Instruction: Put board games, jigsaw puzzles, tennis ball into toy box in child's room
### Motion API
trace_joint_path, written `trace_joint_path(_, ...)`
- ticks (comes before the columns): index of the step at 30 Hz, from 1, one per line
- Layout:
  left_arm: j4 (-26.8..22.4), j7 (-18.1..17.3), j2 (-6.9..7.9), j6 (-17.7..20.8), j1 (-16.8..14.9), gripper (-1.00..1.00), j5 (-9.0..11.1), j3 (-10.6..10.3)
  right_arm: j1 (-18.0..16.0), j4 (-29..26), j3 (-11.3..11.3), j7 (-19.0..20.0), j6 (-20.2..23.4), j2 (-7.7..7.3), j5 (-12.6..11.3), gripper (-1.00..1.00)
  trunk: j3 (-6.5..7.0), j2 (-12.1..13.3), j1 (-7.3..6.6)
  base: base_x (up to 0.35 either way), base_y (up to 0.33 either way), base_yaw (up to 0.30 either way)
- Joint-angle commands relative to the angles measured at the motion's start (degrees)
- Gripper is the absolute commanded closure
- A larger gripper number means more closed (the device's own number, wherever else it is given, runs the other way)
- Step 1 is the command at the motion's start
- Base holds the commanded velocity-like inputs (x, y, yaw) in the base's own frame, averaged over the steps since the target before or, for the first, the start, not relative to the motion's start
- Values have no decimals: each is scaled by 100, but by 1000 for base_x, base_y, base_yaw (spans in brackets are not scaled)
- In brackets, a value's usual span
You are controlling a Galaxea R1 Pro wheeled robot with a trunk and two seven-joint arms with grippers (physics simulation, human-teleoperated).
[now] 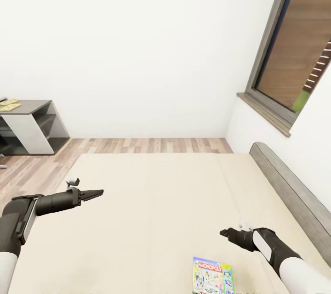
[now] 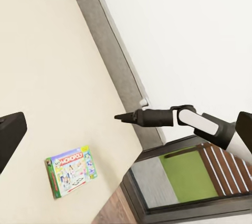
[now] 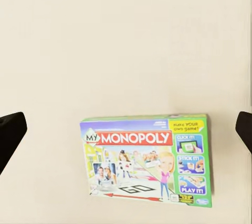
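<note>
1. Currently, we have the board game lying flat on the beige mattress of the bed, at the near edge of the head view, cover upward, with nothing resting on it.
2. We hold the right gripper in the air above the mattress, just beyond the box and a little to its right. In the right wrist view its dark fingertips sit at opposite edges with the box between and below them, so we judge the jaws wide apart and empty.
3. To grasp well, we should lower the right gripper until the fingers straddle one thin edge of the box, then close; a flat lid offers little purchase from above.
4. We keep the left gripper out over the mattress, well apart from the box; its fingers appear wide apart and hold nothing.
5. Farther off we see the grey headboard, wood floor and a dark shelf unit.
</note>
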Motion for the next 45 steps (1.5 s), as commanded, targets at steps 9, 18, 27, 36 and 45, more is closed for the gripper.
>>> trace_joint_path(9,-3,125,-99,60,-5,-100,-39,6,-3,-7,17,5,-10,3,26,-100,-96,-12,3,0,0,0)
trace_joint_path(18,-3,451,-195,60,-5,-100,-34,6,-3,-4,26,5,-225,3,35,-100,-181,-12,3,0,0,0)
trace_joint_path(27,-3,541,-208,60,-5,-100,-38,6,-3,1,29,7,-377,3,46,-100,-265,-12,3,0,0,0)
trace_joint_path(36,-3,548,-211,60,-5,-100,-35,6,-3,-4,30,16,-391,-1,39,-100,-349,-12,3,0,0,0)
trace_joint_path(45,-3,541,-216,49,-5,-100,-23,6,-3,-7,30,22,-393,-5,39,-100,-434,-12,3,0,0,0)
